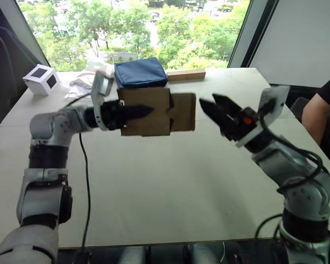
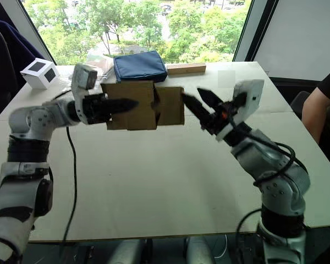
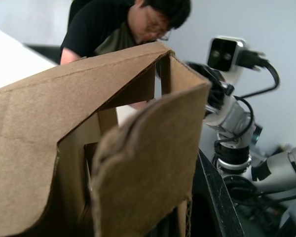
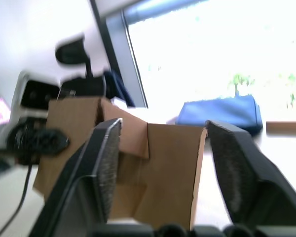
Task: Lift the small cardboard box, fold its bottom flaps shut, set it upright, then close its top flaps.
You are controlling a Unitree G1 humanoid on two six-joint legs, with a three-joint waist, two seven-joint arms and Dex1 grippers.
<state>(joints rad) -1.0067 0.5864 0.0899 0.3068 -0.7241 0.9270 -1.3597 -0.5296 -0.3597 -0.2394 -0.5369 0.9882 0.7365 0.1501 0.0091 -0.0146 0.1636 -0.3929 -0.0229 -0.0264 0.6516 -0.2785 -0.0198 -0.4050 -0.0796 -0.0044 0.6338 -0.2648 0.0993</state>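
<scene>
Brown corrugated cardboard, plain and bearing no readable print, makes up the small cardboard box (image 1: 146, 111), held in the air above the pale table (image 1: 170, 192) by the left gripper (image 1: 136, 113), whose black fingers are clamped against its near face. Its flaps (image 1: 184, 111) stand open toward the right gripper (image 1: 215, 109), which hovers just off them at the box's 3 o'clock, jaws spread and holding nothing.

At the box's 12 o'clock lies a blue pouch (image 1: 141, 72), with a long wooden block (image 1: 186, 75) at 1 o'clock and a white cube with black squares (image 1: 41, 79) at 10 o'clock. A person's arm (image 1: 322, 110) in a black sleeve shows at the table's 3 o'clock edge.

From the left wrist, the open flaps (image 3: 148, 163) are creased and curled at their edges, the hollow inside dark; a person in a black shirt (image 3: 101, 34) bends behind.

From the right wrist, two wide-apart fingers (image 4: 96, 173) frame the box (image 4: 163, 173), one flap folded partway inward.
</scene>
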